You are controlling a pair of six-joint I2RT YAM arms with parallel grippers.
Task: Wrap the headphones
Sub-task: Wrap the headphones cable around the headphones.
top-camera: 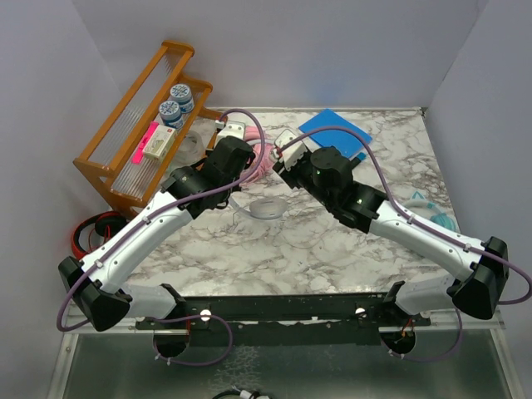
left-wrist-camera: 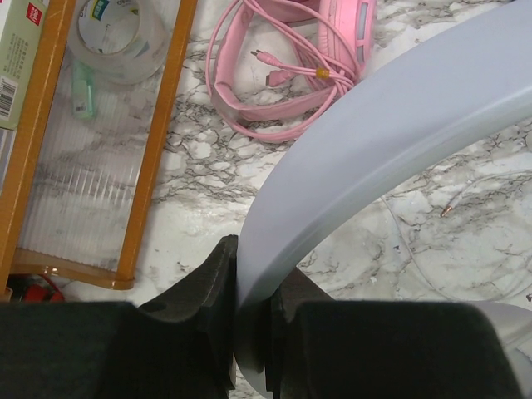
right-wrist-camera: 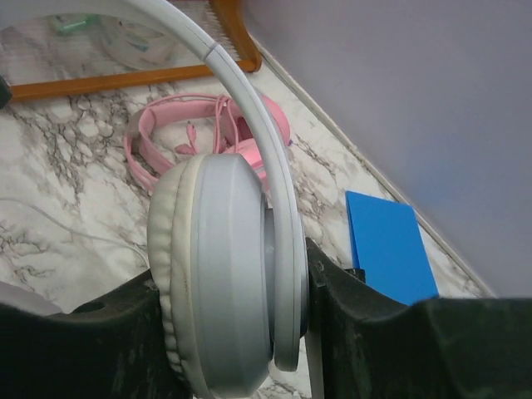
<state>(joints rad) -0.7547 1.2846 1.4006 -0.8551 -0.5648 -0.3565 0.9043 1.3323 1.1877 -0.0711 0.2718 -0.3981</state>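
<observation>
Evidently the pink pair (left-wrist-camera: 283, 91) lies bundled on the desk (left-wrist-camera: 216, 191); the white pair (top-camera: 266, 208), mid-desk, is pinched at its headband (left-wrist-camera: 374, 141) by the left end effector (left-wrist-camera: 249, 283), the right end effector (right-wrist-camera: 233, 307) closing on its earcup, cord (left-wrist-camera: 449, 209) unwrapped.

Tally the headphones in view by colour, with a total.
Pink corded headphones: 1
White over-ear headphones: 1
Teal headphones at the table's right edge: 1
Red-and-black headphones left of the table: 1
Total: 4

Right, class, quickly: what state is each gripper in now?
Left gripper: shut on the white headphones' headband.
Right gripper: closing on their earcup.
</observation>
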